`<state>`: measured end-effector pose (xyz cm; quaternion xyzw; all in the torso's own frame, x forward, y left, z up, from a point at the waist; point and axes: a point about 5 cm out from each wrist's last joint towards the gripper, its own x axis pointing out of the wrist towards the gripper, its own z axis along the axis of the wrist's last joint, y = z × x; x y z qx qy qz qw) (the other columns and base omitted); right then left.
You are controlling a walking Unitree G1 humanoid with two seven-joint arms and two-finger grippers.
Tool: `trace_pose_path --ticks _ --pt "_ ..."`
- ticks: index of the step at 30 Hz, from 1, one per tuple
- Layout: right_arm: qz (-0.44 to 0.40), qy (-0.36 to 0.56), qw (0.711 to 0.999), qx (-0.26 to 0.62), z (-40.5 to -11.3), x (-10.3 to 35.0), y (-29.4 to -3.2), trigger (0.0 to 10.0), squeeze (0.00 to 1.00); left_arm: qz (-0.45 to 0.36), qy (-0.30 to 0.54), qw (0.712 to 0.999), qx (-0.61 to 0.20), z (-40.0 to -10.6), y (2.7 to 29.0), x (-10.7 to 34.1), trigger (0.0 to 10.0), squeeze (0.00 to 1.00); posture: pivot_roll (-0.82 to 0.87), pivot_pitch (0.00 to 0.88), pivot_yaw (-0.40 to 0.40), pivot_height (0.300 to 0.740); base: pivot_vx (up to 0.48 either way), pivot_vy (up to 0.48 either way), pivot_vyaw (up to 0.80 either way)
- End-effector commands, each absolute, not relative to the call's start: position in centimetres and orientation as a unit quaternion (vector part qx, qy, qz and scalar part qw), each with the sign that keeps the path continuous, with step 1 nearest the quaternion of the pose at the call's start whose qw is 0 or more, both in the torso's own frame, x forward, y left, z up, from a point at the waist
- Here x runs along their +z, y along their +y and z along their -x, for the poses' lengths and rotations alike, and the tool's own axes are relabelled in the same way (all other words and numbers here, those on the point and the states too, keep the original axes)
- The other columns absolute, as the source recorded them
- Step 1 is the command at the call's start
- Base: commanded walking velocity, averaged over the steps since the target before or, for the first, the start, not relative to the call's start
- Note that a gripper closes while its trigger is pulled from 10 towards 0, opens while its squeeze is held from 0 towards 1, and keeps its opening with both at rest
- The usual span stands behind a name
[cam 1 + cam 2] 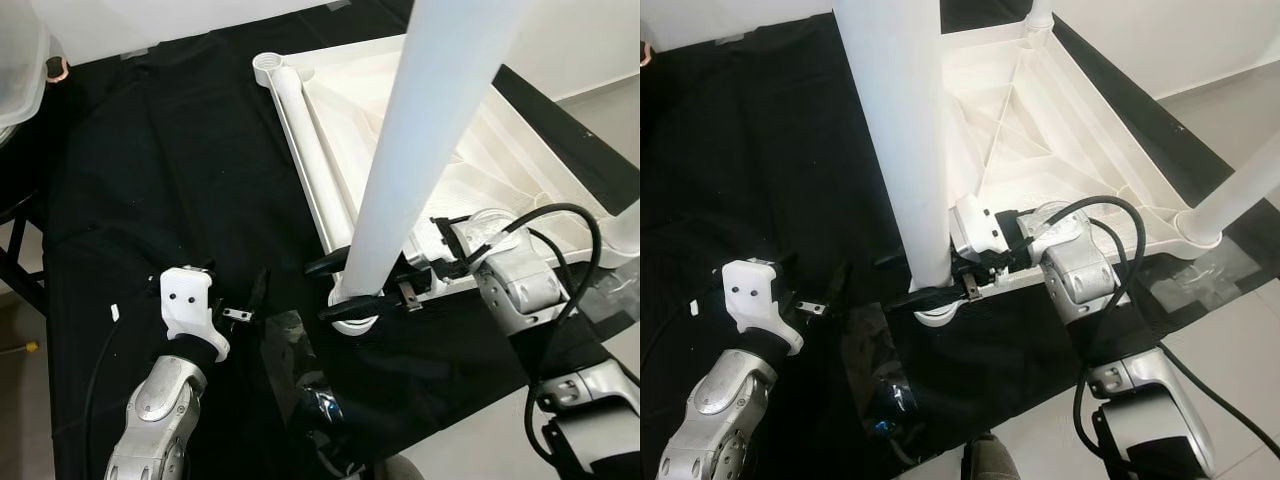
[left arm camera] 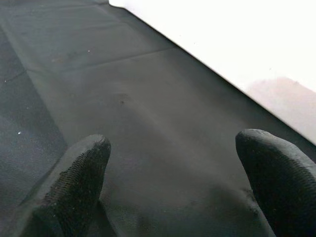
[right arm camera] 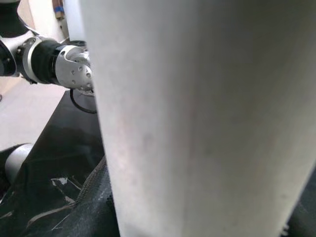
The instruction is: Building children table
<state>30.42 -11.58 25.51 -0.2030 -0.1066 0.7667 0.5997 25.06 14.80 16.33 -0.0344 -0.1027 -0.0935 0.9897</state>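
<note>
The white table leg (image 1: 420, 150) is standing upright in the near corner socket of the upturned white tabletop (image 1: 500, 170), with the right pincer (image 1: 350, 290) gripping its base, while the left pincer (image 1: 262, 290) is hovering open just beside it.

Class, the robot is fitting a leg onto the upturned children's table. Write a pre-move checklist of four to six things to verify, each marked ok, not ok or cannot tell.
1. Right pincer closed around the white plastic tube leg near its base: ok.
2. Leg upright at the near corner of the upside-down white plastic tabletop: ok.
3. Leg fully seated in its corner socket: cannot tell, the joint is hidden.
4. Left pincer open and holding nothing, over the black cloth: ok.
5. Second white tube leg lying within reach along the tabletop's edge: ok.
6. Another leg already standing at the far right corner: ok.
</note>
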Motion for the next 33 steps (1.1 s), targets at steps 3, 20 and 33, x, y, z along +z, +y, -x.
trace_pose_path --ticks 3,20,33 --pt "0.185 -0.102 0.61 0.764 -30.4 25.1 -12.1 10.0 0.0 0.031 -0.091 0.991 -0.09 -24.9 15.0 15.9 10.0 0.0 0.08 0.336 0.007 0.74 0.0 0.0 0.0" --pt "0.122 -0.095 0.665 0.73 -31.0 23.9 -11.7 10.0 0.0 0.031 -0.09 0.991 -0.09 -24.9 14.9 16.0 10.0 0.0 0.08 0.34 0.008 0.74 0.0 0.0 0.0" --pt "0.264 -0.088 0.606 0.746 -30.3 24.0 -10.9 10.0 0.0 0.029 -0.088 0.992 -0.09 -24.9 14.9 15.9 10.0 0.0 0.08 0.339 0.011 0.74 0.0 0.0 0.0"
